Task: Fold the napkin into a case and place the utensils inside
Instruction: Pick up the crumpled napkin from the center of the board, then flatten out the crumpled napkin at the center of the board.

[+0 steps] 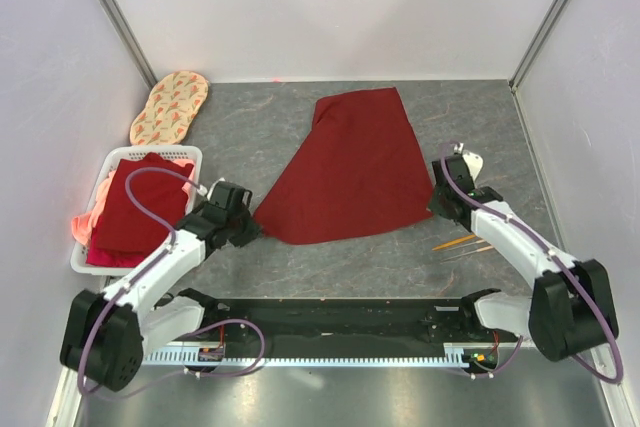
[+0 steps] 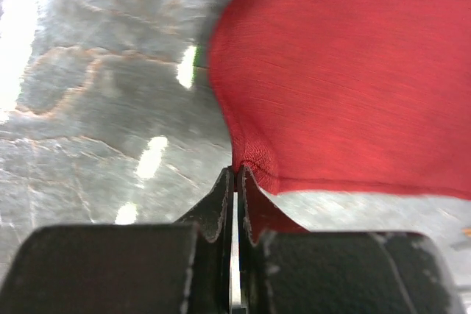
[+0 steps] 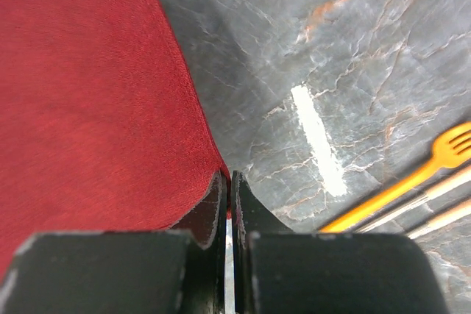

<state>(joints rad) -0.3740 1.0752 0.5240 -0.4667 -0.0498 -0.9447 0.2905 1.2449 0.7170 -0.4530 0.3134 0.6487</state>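
The dark red napkin (image 1: 350, 169) lies spread on the grey table, its far part bunched to a narrower top. My left gripper (image 1: 245, 223) is shut on its near left corner, seen pinched between the jaws in the left wrist view (image 2: 237, 170). My right gripper (image 1: 434, 202) is shut on its near right corner, as the right wrist view (image 3: 227, 176) shows. The napkin fills much of both wrist views (image 2: 353, 71) (image 3: 88, 93). The utensils (image 1: 462, 243), a gold fork (image 3: 412, 182) and thin tan-handled pieces, lie on the table right of the napkin, near my right arm.
A white basket (image 1: 192, 156) with a red and salmon-pink cloth stack (image 1: 135, 209) stands at the left. An oval beige patterned mat (image 1: 169, 106) lies behind it. White walls close the table on three sides.
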